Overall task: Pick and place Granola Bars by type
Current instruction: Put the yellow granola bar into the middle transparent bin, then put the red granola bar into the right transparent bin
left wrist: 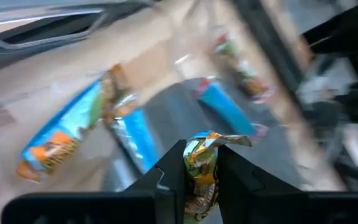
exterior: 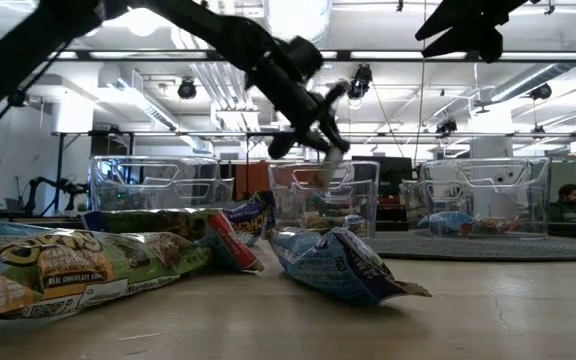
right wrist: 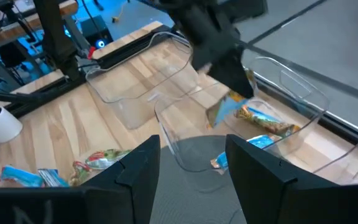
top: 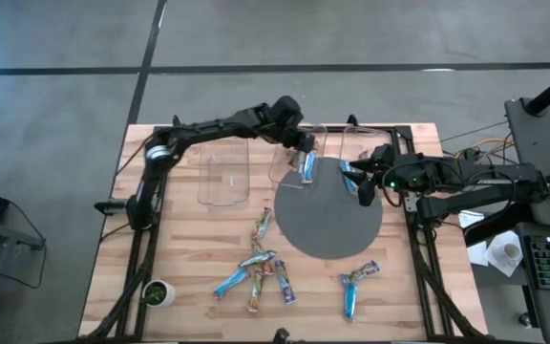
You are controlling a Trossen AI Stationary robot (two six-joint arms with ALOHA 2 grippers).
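My left gripper (top: 301,143) (left wrist: 201,150) hangs over the middle clear bin (top: 294,158) (exterior: 323,195), shut on a green-and-yellow granola bar (left wrist: 202,169). Blue-wrapped bars (left wrist: 61,134) (right wrist: 263,121) lie in that bin below it. My right gripper (top: 364,191) (right wrist: 191,165) is open and holds nothing, above the grey round mat (top: 332,229) near the right bin (top: 356,153). Several loose bars (top: 256,263) lie flat on the wood near the table's near edge, two more (top: 356,282) to their right. My left gripper pinches the green-and-yellow bar between its two fingers (left wrist: 173,165). A crimped end (left wrist: 219,138) sticks out past the fingertips. The fingers slant down over the bin, and the bar is lifted clear of it.
An empty clear bin (top: 222,172) stands left of the middle one. The right bin holds a blue bar (top: 349,174). A small green-and-white cup (top: 158,291) sits at the near left corner. Bare wood lies between the bins and the loose bars.
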